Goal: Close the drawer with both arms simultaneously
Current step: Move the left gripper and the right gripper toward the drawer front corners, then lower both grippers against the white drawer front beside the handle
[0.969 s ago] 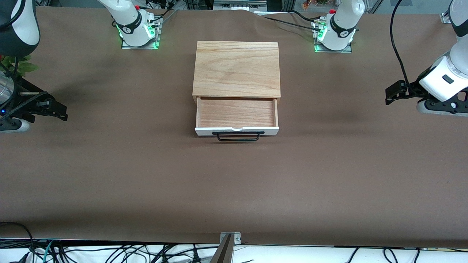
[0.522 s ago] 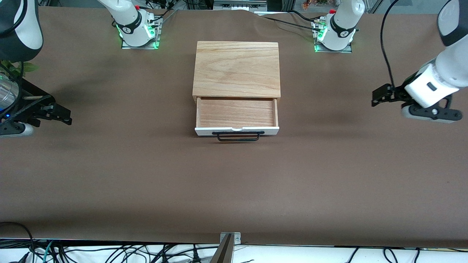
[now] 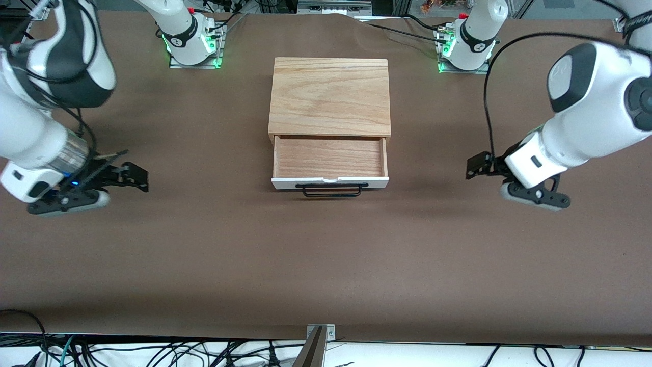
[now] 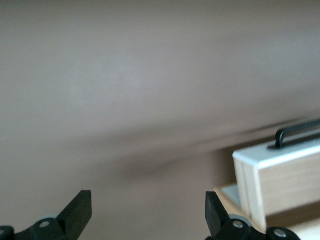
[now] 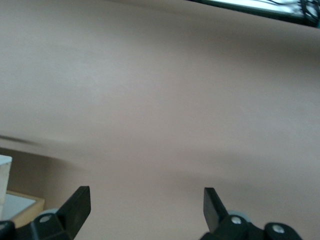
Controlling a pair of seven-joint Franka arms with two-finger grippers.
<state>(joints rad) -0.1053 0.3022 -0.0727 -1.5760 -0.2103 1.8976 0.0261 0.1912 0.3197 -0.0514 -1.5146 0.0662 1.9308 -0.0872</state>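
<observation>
Front view, drawer (image 3: 329,160) open, well apart between both grippers' spread fingers (image 3: 136,176).

A wide desk (image 3: 204,244) under a plain brown cover carries everything. A light-wood box (image 3: 330,96) sits directly on it, midway between the two arm bases, and its drawer (image 3: 329,162) stands pulled out toward the front camera, with the white front panel and black handle (image 3: 331,190) on the side nearest that camera. The right arm's base (image 3: 192,43) and the left arm's base (image 3: 464,48) stand on the desk along the edge farthest from that camera, each on a metal plate.
</observation>
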